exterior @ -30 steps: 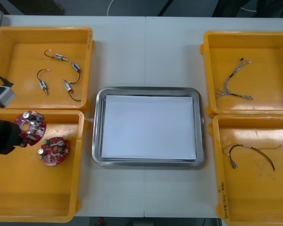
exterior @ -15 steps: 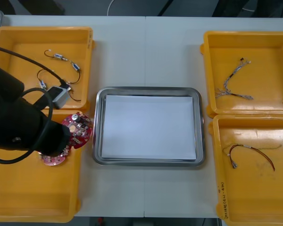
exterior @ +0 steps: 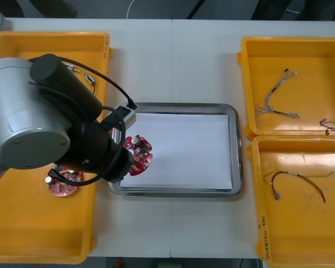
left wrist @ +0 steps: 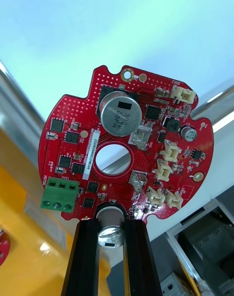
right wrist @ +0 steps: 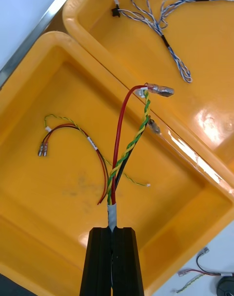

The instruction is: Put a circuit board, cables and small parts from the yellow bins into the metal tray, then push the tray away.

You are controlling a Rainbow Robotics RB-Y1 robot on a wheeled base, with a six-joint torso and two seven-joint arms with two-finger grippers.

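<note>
My left tool (left wrist: 111, 224), pinching the round red circuit board (exterior: 137, 155), has swung over the white-lined metal tray (exterior: 176, 105); I'd release next. My right tool (right wrist: 113, 233) pinches a red and yellow cable (right wrist: 127, 145).

The left end effector (left wrist: 113, 222) has smooth, matt black fingers (left wrist: 87, 257). Between them the circuit board (left wrist: 151, 155) is matt red, carrying shiny metal cans, white plastic sockets and 1 green plastic block. Beyond it the metal tray (exterior: 173, 106) has a polished rim and a flat white, paper-like floor. The right end effector (right wrist: 112, 230) grips a cable (right wrist: 127, 151) in smooth plastic sheathing, taped white at the fingertips. Beneath it the yellow bin (right wrist: 58, 218) is glossy plastic, its floor scuffed.
</note>
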